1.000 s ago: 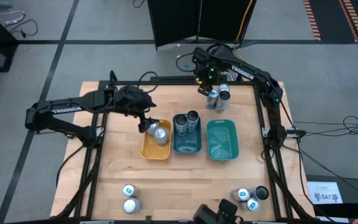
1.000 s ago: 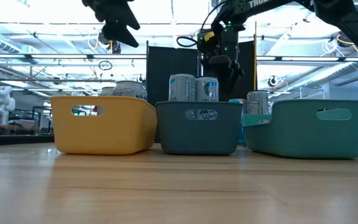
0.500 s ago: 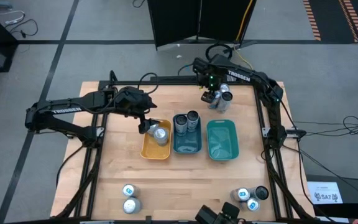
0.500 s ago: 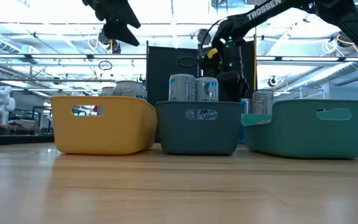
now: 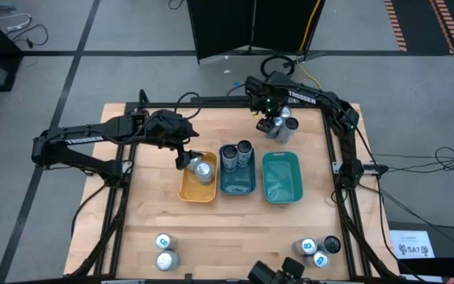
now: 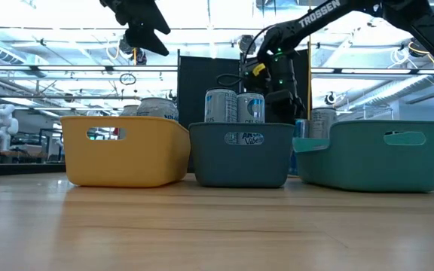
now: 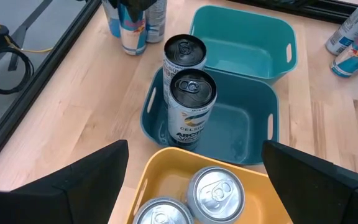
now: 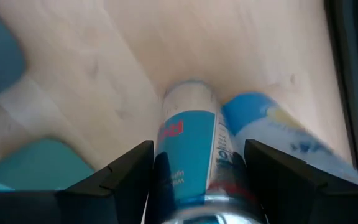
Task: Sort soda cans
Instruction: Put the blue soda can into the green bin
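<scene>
Light wood bench (image 5: 211, 229) with a black frame (image 5: 113, 213), on a grey floor (image 5: 38, 87) crossed by dark lines. A black panel (image 5: 251, 28) stands behind the bench's far edge; cables (image 5: 440, 162) trail on the floor. Low view: bright hall, ceiling trusses (image 6: 51, 53), a white figure (image 6: 2, 120) far off.

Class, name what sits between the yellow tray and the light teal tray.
The dark teal tray, holding two upright cans, sits between the yellow tray and light teal tray, per the high view.

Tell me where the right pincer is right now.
In the high view the right pincer sits at the table's far right, behind the light teal tray, its fingers straddling a blue-and-silver can beside another can.
</scene>
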Robot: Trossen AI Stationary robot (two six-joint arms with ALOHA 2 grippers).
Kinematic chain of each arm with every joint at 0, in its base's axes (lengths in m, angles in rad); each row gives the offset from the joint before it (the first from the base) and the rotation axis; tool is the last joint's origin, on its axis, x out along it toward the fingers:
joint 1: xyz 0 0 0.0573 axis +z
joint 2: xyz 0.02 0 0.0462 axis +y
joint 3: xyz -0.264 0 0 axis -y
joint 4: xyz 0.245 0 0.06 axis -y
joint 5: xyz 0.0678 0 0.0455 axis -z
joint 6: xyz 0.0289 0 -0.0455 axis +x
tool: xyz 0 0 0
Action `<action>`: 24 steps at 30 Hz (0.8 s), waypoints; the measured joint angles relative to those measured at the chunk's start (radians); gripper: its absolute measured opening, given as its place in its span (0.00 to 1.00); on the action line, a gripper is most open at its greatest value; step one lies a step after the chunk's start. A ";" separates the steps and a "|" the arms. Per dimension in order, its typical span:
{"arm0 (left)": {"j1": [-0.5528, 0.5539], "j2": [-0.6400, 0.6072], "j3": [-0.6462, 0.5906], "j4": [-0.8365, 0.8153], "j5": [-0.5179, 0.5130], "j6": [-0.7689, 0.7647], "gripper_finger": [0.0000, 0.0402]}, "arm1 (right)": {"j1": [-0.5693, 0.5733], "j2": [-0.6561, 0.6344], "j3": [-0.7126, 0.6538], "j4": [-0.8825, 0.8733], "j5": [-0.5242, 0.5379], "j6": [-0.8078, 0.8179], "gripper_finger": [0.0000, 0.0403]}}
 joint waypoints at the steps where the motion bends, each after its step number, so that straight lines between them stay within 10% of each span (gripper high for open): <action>1: 0.000 0.000 0.000 0.000 0.000 0.000 0.94 | 0.000 0.000 0.000 0.015 0.000 -0.001 0.60; 24: 0.000 0.000 0.000 -0.006 -0.001 0.036 0.94 | 0.000 0.001 0.031 0.099 -0.011 0.018 0.70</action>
